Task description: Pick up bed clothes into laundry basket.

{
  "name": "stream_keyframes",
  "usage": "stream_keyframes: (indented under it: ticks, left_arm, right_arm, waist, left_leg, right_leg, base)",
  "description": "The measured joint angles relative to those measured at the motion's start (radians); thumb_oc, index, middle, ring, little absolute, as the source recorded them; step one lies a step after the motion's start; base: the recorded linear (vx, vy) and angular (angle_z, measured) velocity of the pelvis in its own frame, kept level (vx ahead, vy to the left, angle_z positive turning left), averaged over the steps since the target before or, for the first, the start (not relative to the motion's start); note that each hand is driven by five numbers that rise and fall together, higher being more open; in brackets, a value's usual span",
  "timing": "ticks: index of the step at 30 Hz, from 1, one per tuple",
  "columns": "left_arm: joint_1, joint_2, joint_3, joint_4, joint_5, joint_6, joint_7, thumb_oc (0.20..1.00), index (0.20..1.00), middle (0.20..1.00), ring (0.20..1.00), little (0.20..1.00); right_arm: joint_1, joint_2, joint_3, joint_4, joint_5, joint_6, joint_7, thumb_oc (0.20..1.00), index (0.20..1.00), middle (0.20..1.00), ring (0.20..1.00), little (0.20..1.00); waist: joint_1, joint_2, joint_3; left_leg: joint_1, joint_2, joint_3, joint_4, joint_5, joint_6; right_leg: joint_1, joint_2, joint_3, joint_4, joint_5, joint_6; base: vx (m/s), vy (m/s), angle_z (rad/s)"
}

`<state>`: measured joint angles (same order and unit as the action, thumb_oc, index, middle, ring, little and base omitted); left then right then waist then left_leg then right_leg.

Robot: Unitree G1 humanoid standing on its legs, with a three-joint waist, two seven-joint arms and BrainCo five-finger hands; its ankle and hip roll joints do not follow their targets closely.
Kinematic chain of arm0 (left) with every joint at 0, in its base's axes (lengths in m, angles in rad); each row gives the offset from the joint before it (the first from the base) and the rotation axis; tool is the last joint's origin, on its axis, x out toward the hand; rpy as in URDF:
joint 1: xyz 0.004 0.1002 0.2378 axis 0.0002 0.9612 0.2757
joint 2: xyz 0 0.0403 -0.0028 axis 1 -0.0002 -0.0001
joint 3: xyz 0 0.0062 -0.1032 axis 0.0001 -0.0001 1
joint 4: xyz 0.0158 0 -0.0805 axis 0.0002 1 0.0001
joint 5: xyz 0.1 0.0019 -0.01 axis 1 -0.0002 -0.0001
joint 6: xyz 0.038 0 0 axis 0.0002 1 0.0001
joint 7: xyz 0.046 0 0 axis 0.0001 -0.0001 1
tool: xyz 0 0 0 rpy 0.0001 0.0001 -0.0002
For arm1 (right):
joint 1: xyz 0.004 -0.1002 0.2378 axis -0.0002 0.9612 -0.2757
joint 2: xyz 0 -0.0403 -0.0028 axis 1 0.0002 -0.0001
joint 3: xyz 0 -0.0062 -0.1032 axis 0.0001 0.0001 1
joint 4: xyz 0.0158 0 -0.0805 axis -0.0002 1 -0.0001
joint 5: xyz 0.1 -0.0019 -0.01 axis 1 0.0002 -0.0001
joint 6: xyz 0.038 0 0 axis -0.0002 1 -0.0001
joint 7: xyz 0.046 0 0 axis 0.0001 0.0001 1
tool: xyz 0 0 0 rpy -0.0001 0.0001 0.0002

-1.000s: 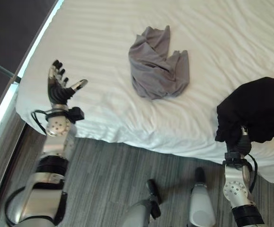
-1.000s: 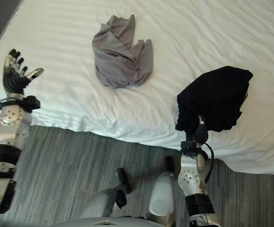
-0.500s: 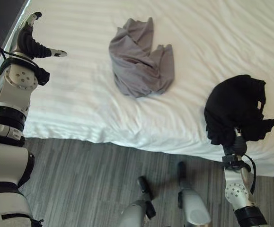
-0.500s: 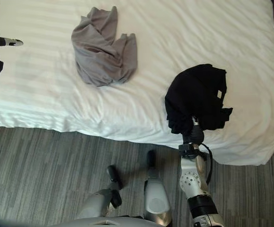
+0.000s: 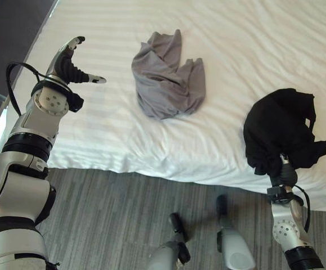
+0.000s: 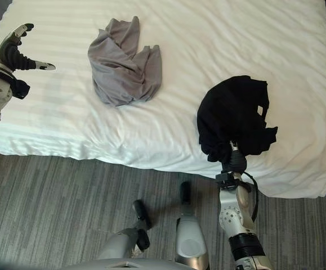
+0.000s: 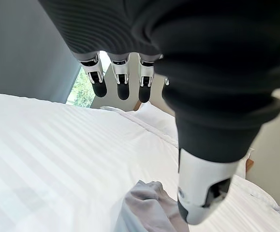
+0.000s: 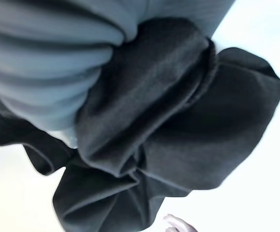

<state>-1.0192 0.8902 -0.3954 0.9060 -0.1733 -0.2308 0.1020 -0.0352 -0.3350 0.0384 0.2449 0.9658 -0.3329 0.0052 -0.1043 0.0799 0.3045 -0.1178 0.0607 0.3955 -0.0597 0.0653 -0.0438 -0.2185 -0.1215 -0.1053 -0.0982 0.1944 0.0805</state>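
The black garment point(image 5: 284, 131) is draped over the right hand point(image 5: 286, 175), hiding its fingers. The left hand point(image 5: 67, 62), fingers spread, is held beside the grey garment point(image 5: 165, 79) on the bed point(image 5: 253, 45).

2 pieces of clothing lie on the white striped bed point(image 5: 253, 45). The grey garment point(image 5: 167, 79) sits crumpled near the middle, bunched into folds with a narrower end pointing up the bed. The black garment point(image 6: 235, 115) is gathered in a rumpled heap near the bed's front edge, draped over the right robot hand point(image 6: 234, 162) beneath it, well apart from the grey one.
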Motion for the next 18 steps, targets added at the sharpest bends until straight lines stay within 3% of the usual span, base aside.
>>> stream_keyframes:
  ticks: [1,4,7,11,14,18]
  left_arm:
    - [0.054,-0.038,0.068,-0.020,-0.026,-0.001,0.003,1.000,1.000,1.000,1.000,1.000]
    - [0.194,-0.045,0.065,-0.026,-0.049,0.027,0.002,1.000,1.000,1.000,1.000,1.000]
    - [0.113,-0.017,0.020,-0.015,-0.053,0.028,0.008,1.000,1.000,1.000,1.000,1.000]
    - [0.013,-0.029,-0.066,0.025,-0.045,0.031,0.007,1.000,1.000,1.000,1.000,1.000]
    - [-0.128,-0.089,-0.149,0.057,-0.038,0.037,0.009,1.000,1.000,1.000,1.000,1.000]
    - [-0.228,-0.127,-0.176,0.052,-0.036,0.027,0.009,1.000,1.000,1.000,1.000,1.000]
  right_arm:
    - [0.017,-0.049,-0.001,0.003,-0.032,0.017,0.000,0.200,0.200,0.200,0.200,0.200]
    - [0.084,-0.124,-0.097,0.012,-0.069,0.020,-0.002,0.200,0.200,0.200,0.200,0.200]
    - [0.100,-0.138,-0.162,0.017,-0.067,0.002,-0.011,0.200,0.200,0.200,0.200,0.200]
    - [0.087,-0.115,-0.124,0.013,-0.069,0.003,-0.003,0.200,0.200,0.200,0.200,0.200]
    - [0.095,-0.065,-0.104,-0.010,-0.067,0.003,0.000,0.200,0.200,0.200,0.200,0.200]
    - [0.094,-0.061,-0.057,-0.038,-0.068,0.005,0.007,0.200,0.200,0.200,0.200,0.200]
  waist:
    - [0.003,-0.002,0.002]
    - [0.002,-0.010,0.017]
    - [0.014,-0.031,0.050]
    - [0.010,-0.042,0.080]
    - [-0.011,-0.043,0.107]
    - [-0.046,-0.050,0.113]
  left_leg:
    - [0.011,-0.003,-0.008,0.025,0.000,0.000]
    - [0.092,0.021,-0.019,0.023,-0.017,-0.024]
    - [0.038,0.042,-0.018,-0.006,0.000,-0.049]
    - [0.016,0.039,-0.009,-0.033,0.019,-0.050]
    - [0.007,0.035,0.012,-0.034,0.028,-0.039]
    - [-0.005,0.023,0.046,-0.033,0.030,-0.033]
  right_leg:
    - [0.026,-0.006,-0.001,0.000,0.000,-0.003]
    - [0.120,0.002,-0.027,-0.001,-0.032,-0.011]
    - [0.062,0.018,-0.057,-0.002,-0.044,-0.011]
    - [0.029,0.016,-0.055,-0.006,-0.040,-0.005]
    - [0.019,0.008,-0.049,-0.005,-0.034,0.002]
    - [-0.012,0.000,-0.030,-0.002,0.000,-0.001]
  base:
    - [-0.03,-0.076,0.12]
    - [-0.06,-0.006,0.16]
    - [-0.06,0.019,0.31]
    - [0.02,0.082,0.03]
    - [0.01,0.090,-0.04]
    - [0.02,0.099,-0.21]
